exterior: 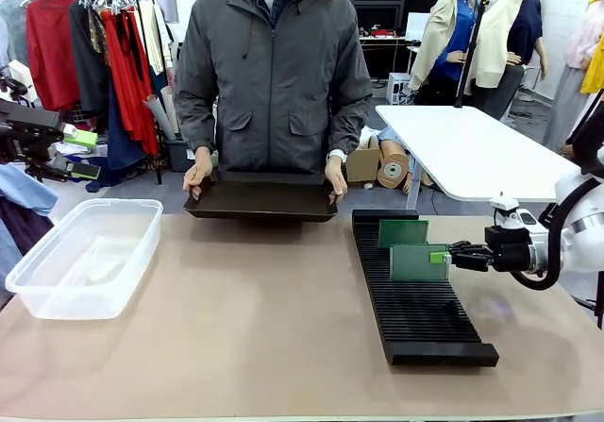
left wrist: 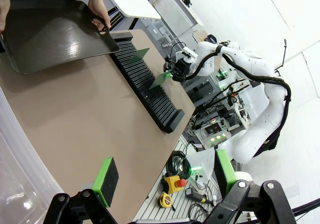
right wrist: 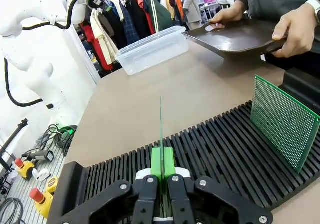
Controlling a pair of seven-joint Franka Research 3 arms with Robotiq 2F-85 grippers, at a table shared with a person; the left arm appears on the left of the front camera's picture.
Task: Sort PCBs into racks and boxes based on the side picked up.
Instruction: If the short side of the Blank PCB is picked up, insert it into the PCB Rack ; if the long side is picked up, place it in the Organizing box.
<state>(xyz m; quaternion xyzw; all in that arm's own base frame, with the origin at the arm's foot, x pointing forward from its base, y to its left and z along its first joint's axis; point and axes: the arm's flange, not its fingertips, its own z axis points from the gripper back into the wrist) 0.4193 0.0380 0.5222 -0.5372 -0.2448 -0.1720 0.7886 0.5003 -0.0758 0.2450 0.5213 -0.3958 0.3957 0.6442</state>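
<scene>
Two PCBs stand in the rack (exterior: 415, 290), right: far PCB (exterior: 403, 232) free, near PCB (exterior: 419, 262) pinched edgewise by my right gripper (exterior: 444, 256). Box (exterior: 83, 256) left. Left wrist: my left gripper (left wrist: 165, 176) spread wide, holding nothing. Right wrist: near PCB (right wrist: 161, 129) edge-on between clamped pads (right wrist: 162, 162).

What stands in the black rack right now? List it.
Two PCBs stand upright in the rack: one PCB free near its far end, and a second PCB pinched by the shut right claw. Their bottom edges sit down in the slots, out of sight.
</scene>
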